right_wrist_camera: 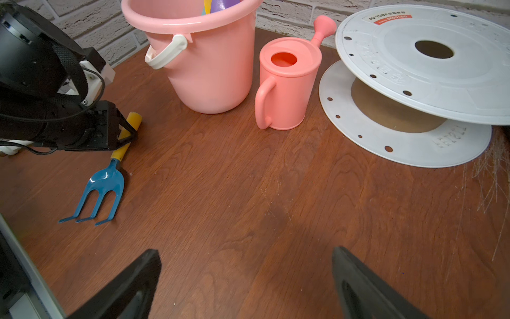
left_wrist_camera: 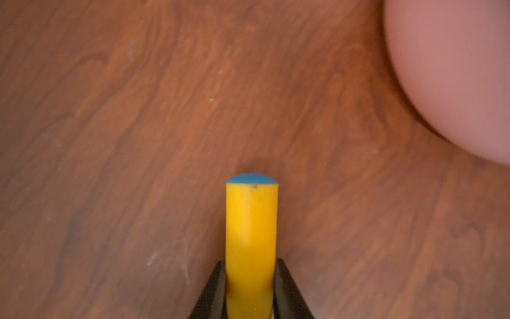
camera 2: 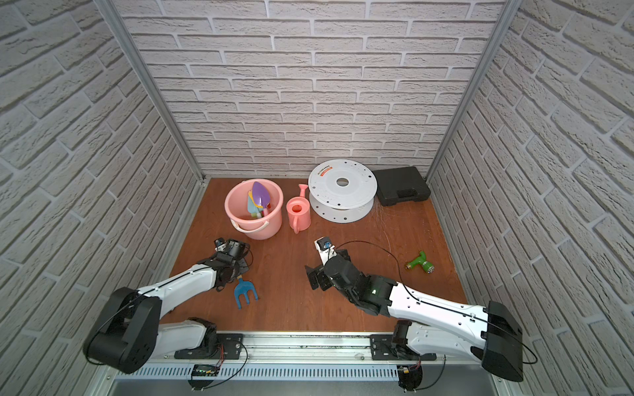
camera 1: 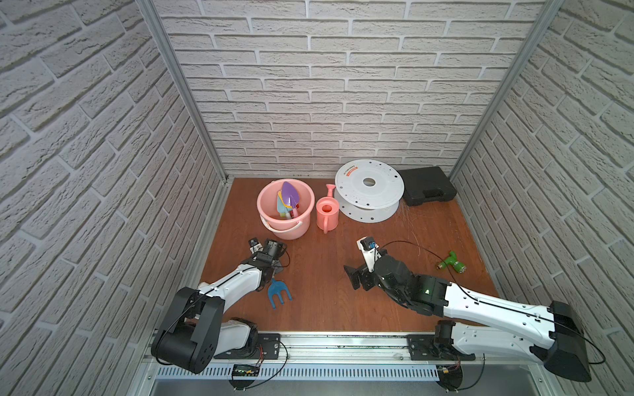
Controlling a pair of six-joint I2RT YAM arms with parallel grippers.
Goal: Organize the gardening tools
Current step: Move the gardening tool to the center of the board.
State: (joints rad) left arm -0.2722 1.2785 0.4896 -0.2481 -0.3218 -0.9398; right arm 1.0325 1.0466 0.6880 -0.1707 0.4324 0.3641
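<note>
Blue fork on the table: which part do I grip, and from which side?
Grip the yellow handle of the blue fork from above, jaws across its width: it lies flat on the table, handle straight and round, forked head thin and splayed. The left gripper grips it so.

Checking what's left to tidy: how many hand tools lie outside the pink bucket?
1. The blue fork lies on the table in front of the bucket, its handle between the jaws of the left gripper. The arms could hide others.

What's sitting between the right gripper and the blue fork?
Nothing: only bare tabletop separates the right gripper from the blue fork, seen in the right wrist view.
</note>
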